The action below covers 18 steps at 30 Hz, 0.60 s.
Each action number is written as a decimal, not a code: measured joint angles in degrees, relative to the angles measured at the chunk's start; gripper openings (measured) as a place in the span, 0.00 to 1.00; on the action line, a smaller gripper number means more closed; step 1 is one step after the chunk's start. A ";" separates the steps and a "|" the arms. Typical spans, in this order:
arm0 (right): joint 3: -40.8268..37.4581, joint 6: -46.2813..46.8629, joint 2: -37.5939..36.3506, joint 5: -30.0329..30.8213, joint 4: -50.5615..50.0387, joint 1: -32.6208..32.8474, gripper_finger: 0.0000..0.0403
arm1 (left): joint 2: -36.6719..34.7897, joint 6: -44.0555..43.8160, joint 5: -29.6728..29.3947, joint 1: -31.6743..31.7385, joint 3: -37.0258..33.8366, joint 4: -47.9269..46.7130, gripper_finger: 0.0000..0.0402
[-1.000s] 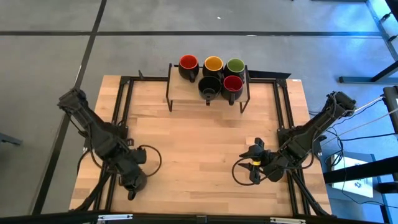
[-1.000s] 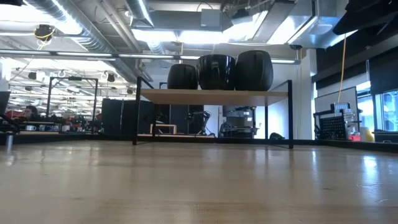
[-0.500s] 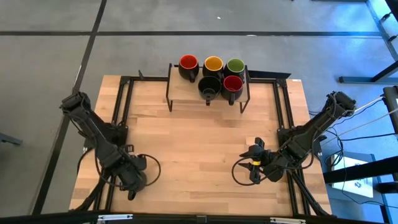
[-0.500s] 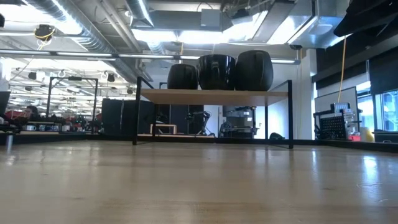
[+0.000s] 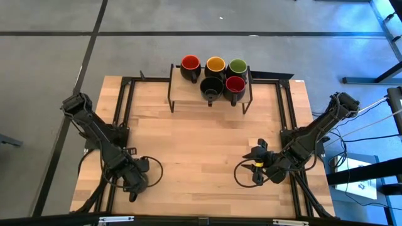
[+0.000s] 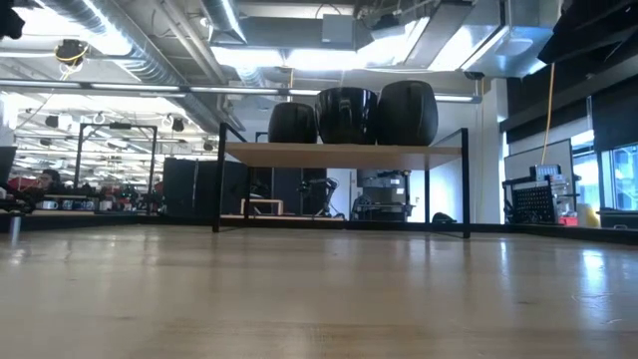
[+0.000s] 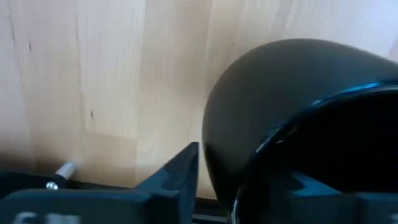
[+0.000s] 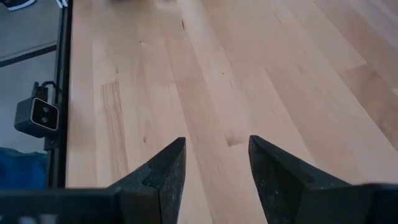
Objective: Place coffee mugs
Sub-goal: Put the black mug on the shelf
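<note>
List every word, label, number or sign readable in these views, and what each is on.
None can be read.
The coffee mugs on the shelf carry no visible print.
A faint pale mark on the left gripper body, at the left wrist view's edge, is too blurred and cut off to read.

Grey floor (image 5: 50,56), bright ceiling lights (image 6: 299,60), exposed ducts (image 6: 130,55), distant workbenches (image 6: 90,204).

Black mug (image 7: 292,106) cut off by wrist frame edge, left end effector (image 5: 133,182) hiding it from above
</note>
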 joint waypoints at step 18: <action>0.00 -0.42 -1.96 2.09 -0.79 0.00 0.41 | -0.02 15.57 -3.12 18.97 18.75 -11.06 0.03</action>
